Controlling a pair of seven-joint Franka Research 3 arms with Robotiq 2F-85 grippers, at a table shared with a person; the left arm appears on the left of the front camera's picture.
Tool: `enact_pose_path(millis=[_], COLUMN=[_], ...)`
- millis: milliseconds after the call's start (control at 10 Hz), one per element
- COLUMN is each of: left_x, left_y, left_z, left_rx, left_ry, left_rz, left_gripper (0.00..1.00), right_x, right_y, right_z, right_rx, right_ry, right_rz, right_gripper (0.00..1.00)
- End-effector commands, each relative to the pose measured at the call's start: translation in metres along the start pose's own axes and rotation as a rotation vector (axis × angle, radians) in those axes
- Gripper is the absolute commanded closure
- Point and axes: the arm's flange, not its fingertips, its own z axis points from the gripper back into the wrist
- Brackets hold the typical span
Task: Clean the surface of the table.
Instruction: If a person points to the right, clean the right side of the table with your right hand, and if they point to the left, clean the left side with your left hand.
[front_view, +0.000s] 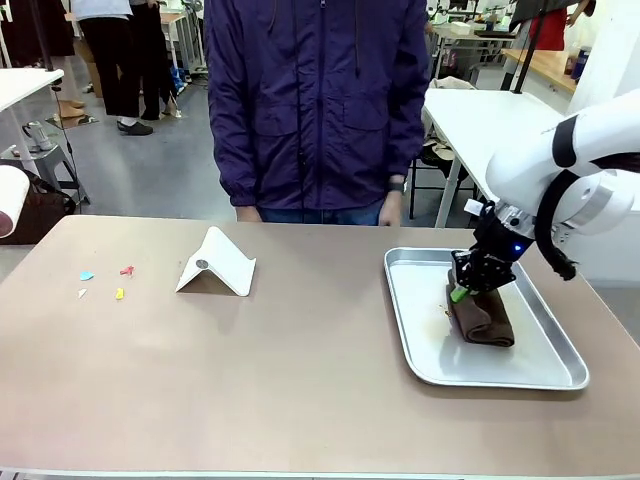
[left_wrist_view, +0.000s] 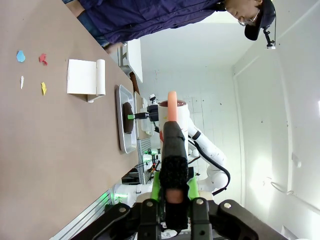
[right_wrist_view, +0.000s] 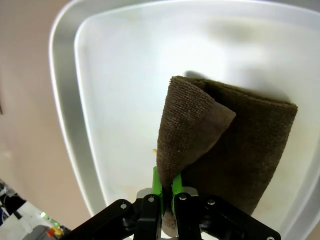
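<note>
The brownish-tan table (front_view: 300, 380) carries several small coloured paper scraps (front_view: 120, 293) near its left end. My right gripper (front_view: 462, 290) is shut on a corner of a folded brown cloth (front_view: 485, 318) that lies in the metal tray (front_view: 565, 375). In the right wrist view the green pads (right_wrist_view: 156, 186) pinch the cloth's (right_wrist_view: 240, 145) lifted flap over the tray (right_wrist_view: 115, 100). My left gripper (left_wrist_view: 173, 187) is held above the table (left_wrist_view: 50, 150), shut on a black tool with an orange tip (left_wrist_view: 172, 150).
A white folded dustpan-like card (front_view: 217, 263) stands left of centre, close to the scraps (left_wrist_view: 20, 56). A person in a dark purple jacket (front_view: 315, 100) stands at the far edge. The tray occupies the table's right end.
</note>
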Motion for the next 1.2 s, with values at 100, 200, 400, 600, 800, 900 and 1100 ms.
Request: enact_pose_path(millis=[100,200,400,600,800,900,1100], left_x=[-0.002,-0.002,-0.002,-0.002,-0.002,-0.002,-0.002], left_y=[-0.004,-0.004,-0.004,-0.004,-0.004,-0.004,-0.004], left_z=[0.000,0.000,0.000,0.000,0.000,0.000,0.000], left_rx=[-0.008,-0.008,-0.008,-0.008,-0.008,-0.008,-0.008], left_ry=[0.007,0.007,0.007,0.007,0.007,0.007,0.007], left_rz=[-0.005,-0.005,-0.005,-0.005,-0.005,-0.005,-0.005], left_gripper=[0.86,0.86,0.86,0.86,0.86,0.86,0.86], right_x=[0.003,0.000,-0.006,-0.008,-0.008,-0.007,-0.008], right_y=[0.014,0.021,0.033,0.039,0.040,0.036,0.034], right_z=[0.001,0.004,0.006,-0.002,-0.005,-0.009,-0.015], right_rx=[0.098,0.103,0.100,0.073,0.036,-0.010,-0.071], right_ry=[0.012,0.004,0.003,0.029,0.029,0.037,0.094], right_rz=[0.033,0.061,0.116,0.151,0.168,0.169,0.220], right_gripper=[0.92,0.92,0.92,0.92,0.92,0.92,0.92])
